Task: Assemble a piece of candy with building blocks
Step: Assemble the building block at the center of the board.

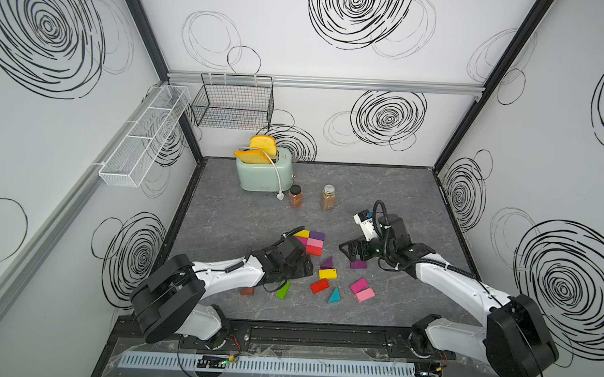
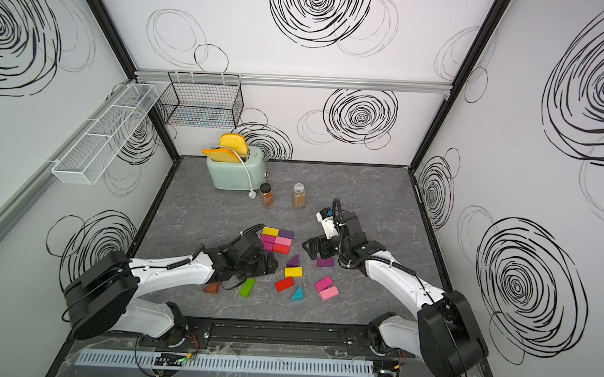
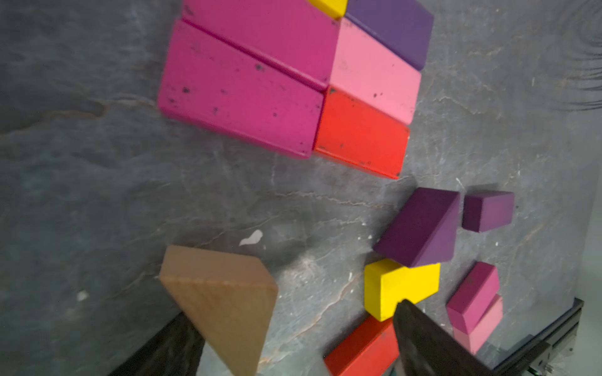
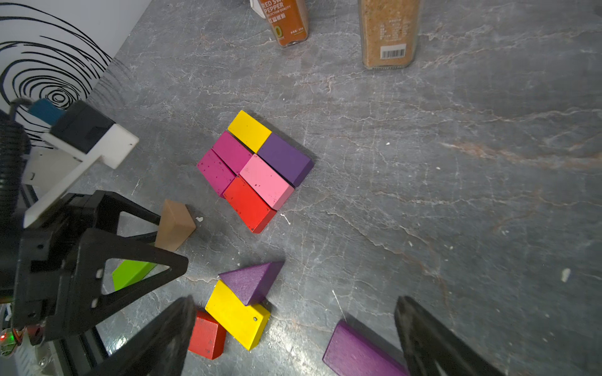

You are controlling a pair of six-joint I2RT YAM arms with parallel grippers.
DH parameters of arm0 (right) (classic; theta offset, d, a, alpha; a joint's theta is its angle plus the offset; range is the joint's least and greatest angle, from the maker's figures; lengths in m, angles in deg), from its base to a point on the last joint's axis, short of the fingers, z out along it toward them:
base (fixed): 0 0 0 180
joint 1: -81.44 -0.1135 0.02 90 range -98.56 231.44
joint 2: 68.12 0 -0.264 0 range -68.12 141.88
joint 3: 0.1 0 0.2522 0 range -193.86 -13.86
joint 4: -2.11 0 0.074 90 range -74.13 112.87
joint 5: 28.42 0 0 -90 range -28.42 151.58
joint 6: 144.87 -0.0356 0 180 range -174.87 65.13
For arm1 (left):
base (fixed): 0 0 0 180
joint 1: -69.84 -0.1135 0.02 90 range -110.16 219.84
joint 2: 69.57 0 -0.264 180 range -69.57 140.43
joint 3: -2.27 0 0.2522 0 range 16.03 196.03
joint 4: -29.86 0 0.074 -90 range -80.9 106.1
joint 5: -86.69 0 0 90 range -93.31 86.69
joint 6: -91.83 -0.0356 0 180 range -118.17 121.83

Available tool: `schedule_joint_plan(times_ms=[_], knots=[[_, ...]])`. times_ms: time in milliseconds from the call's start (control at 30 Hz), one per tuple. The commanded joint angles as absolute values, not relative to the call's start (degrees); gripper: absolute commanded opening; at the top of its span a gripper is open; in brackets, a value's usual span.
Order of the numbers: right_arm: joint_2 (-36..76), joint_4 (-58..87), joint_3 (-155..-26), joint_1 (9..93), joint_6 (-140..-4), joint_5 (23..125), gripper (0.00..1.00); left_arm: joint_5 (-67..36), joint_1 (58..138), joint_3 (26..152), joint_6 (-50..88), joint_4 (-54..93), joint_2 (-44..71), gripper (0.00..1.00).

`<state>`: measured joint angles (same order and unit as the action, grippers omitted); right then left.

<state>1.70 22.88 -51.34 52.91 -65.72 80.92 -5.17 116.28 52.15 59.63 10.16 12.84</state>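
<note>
Six building blocks lie joined flat as a rectangle (image 1: 310, 241) (image 4: 254, 169): yellow, purple, two magenta, pink and red bricks. My left gripper (image 1: 305, 264) (image 3: 293, 312) is open just in front of it. A tan wedge (image 3: 224, 299) (image 4: 176, 224) rests on the table between its fingers, close to one finger. My right gripper (image 1: 348, 254) (image 4: 294, 306) is open over a purple brick (image 1: 358, 264) (image 4: 358, 351). Loose blocks lie between the arms: a purple wedge (image 1: 327, 262), yellow brick (image 1: 327, 274), red brick (image 1: 319, 286) and teal wedge (image 1: 334, 295).
More blocks sit near the front: magenta (image 1: 358, 285), pink (image 1: 365, 295), green (image 1: 283, 290) and a brown wedge (image 1: 247, 291). Two spice jars (image 1: 295, 196) (image 1: 327, 198) and a mint toaster (image 1: 263, 175) stand behind. Wire baskets (image 1: 234, 102) hang on the walls.
</note>
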Motion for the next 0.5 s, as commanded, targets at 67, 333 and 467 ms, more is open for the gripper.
schedule_joint_plan(times_ms=[67, 333, 467], knots=[[0.1, 23.6, -50.9, 53.8, -64.5, 80.3, 0.99, -5.7, 117.7, 55.4, 61.2, 13.0, 16.2, 0.94], [0.6, 23.7, -51.5, 54.2, -63.8, 80.4, 0.99, -6.9, 118.4, 55.2, 62.5, 15.3, 16.9, 0.94], [0.7, 24.1, -51.6, 54.4, -63.6, 80.4, 0.99, -7.6, 118.4, 55.5, 62.7, 17.0, 18.4, 0.94]])
